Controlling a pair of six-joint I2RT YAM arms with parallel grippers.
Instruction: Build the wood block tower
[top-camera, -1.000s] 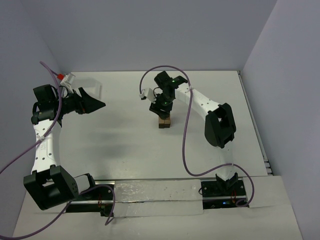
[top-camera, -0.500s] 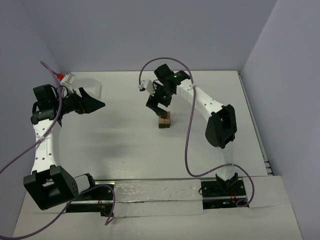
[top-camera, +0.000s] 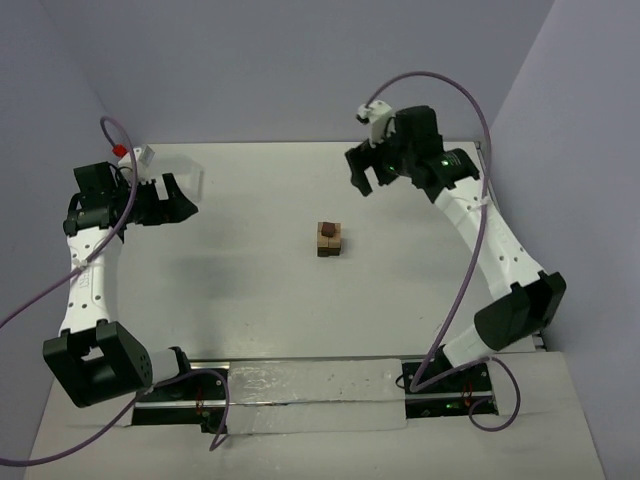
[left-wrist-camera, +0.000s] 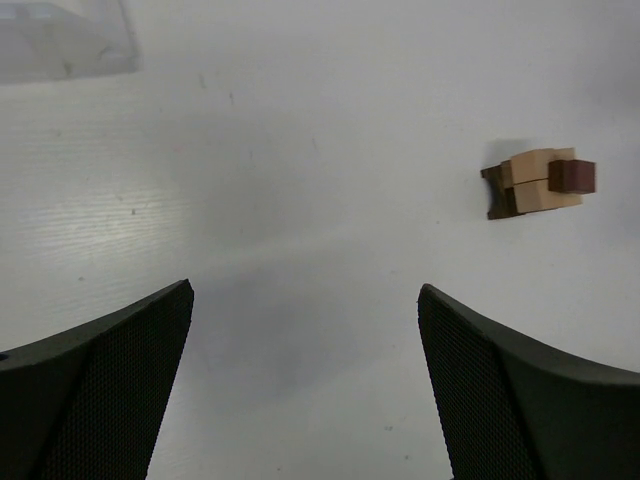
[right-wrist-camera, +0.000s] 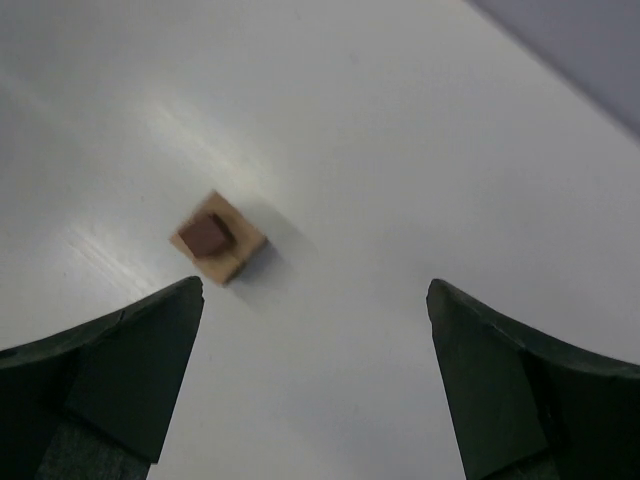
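- A small, compact tower of smooth tan and dark brown wooden cubes (top-camera: 329, 239) stands mid-way on the matte white tabletop (top-camera: 250, 285), with a dark cube on top.
- The left jaws (black, mesh-textured inner faces) are spread wide and empty; the tower lies well apart, ahead of them.
- The right jaws are spread wide and empty too, and their wrist view shows the tower far off between them.

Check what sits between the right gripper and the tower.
Nothing: only bare table between the right gripper and the tower, as the top external view shows. The right wrist view agrees: plain tabletop around it.
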